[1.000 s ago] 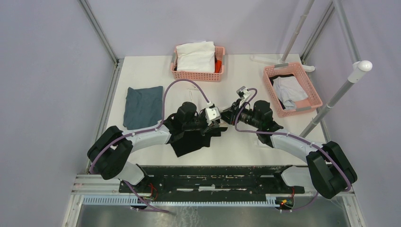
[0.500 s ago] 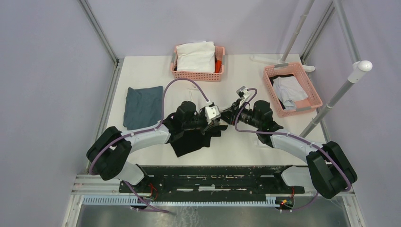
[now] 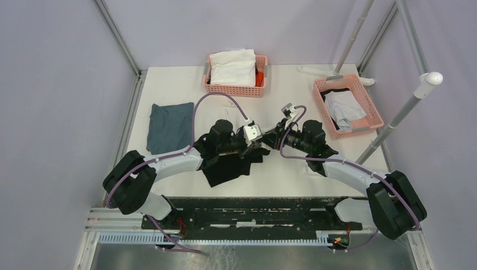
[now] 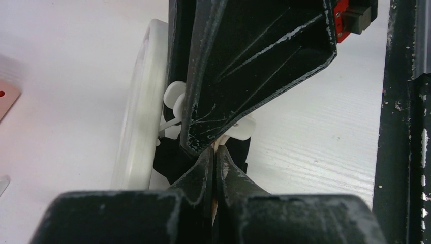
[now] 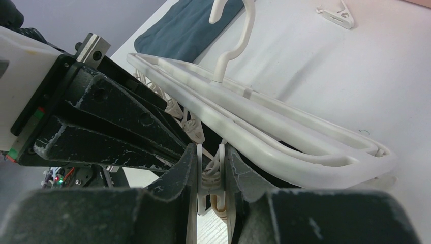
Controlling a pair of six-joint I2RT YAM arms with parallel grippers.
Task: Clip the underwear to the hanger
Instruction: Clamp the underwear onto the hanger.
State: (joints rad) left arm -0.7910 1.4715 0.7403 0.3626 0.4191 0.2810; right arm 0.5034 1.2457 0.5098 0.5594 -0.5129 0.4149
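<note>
From above, the left arm (image 3: 174, 162) and right arm (image 3: 343, 169) cover nearly all the hanger (image 5: 284, 134) and part of the underwear (image 3: 225, 171).

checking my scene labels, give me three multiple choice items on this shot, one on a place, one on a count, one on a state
1. Where does the blue-grey cloth lie?
A flat on the left side of the table
B on the floor
C hung up in the air

2. How many pink baskets stand on the table?
A one
B two
C four

3. What is the right end effector doing?
A gaping wide over bare table
B gripping the blue-grey cloth
C pinching a white clip under the hanger

Key: A, the top view shows the cloth spread on the table's left side. B, one basket is at the back and one at the right. C, the right wrist view shows its fingers closed on the clip.
</note>
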